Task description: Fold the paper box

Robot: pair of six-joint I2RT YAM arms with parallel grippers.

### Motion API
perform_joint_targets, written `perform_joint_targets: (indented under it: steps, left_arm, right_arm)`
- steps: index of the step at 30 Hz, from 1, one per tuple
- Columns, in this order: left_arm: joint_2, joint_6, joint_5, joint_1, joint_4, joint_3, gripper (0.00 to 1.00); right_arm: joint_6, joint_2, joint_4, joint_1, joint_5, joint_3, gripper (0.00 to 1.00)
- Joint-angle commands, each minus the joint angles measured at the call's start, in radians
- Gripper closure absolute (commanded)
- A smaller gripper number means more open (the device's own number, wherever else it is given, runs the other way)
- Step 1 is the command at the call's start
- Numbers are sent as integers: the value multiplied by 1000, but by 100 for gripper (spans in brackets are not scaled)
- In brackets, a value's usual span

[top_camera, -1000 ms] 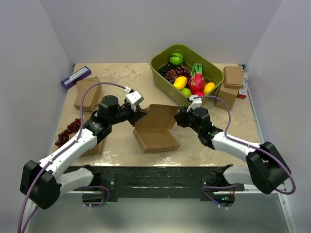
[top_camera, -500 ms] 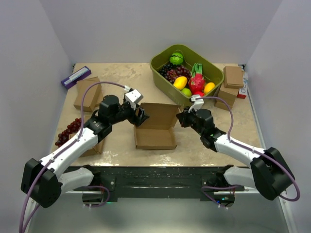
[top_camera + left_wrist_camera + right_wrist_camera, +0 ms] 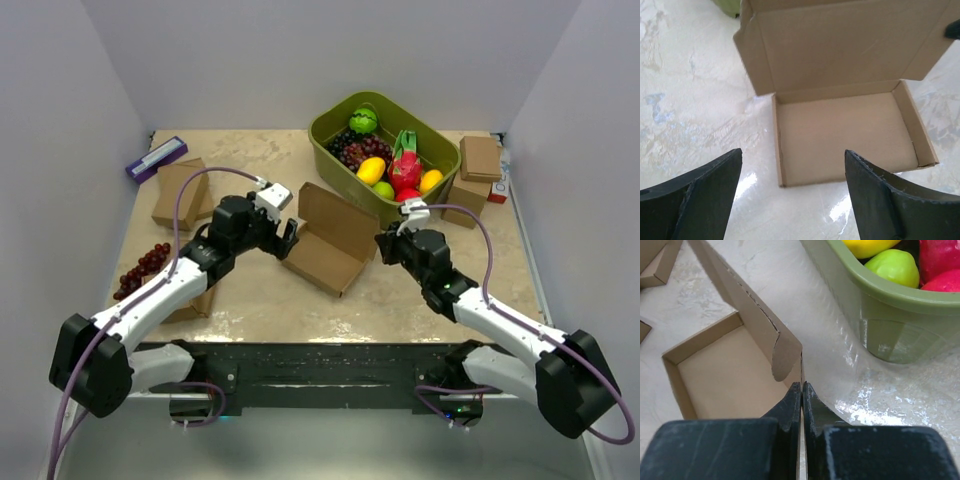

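– Where is the plain brown thin-cardboard mailer [image 3: 335, 245] found relative to each end effector?
– It is set mid-way across the beige marbled counter [image 3: 250, 165]. The left end effector [image 3: 289, 240] is held just left of it, jaws spread wide, nothing gripped. The right end effector [image 3: 382, 245] is pinched shut on the lid's right end.
– What is counted?
– One mailer, two end effectors, one olive-green plastic tub [image 3: 322, 138] at the back.
– How is the mailer seen?
– A shallow tray is formed, walls raised; the lid is stood up along its far side.
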Motion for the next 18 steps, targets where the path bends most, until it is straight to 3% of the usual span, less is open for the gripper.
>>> perform_joint_targets:
  steps: [1, 5, 11, 18]
  left_arm:
    - [34, -3, -18, 41, 24, 41, 12]
    - [39, -3, 54, 114, 35, 48, 11]
    - [65, -3, 338, 177, 102, 45, 11]
    - [71, -3, 306, 180, 109, 45, 12]
  right_arm:
    - [-41, -29, 16, -2, 7, 3, 100]
    - [-47, -81, 5, -2, -33, -8, 100]
    - [-41, -164, -53, -2, -116, 2, 100]
    - [-47, -191, -84, -2, -188, 8, 100]
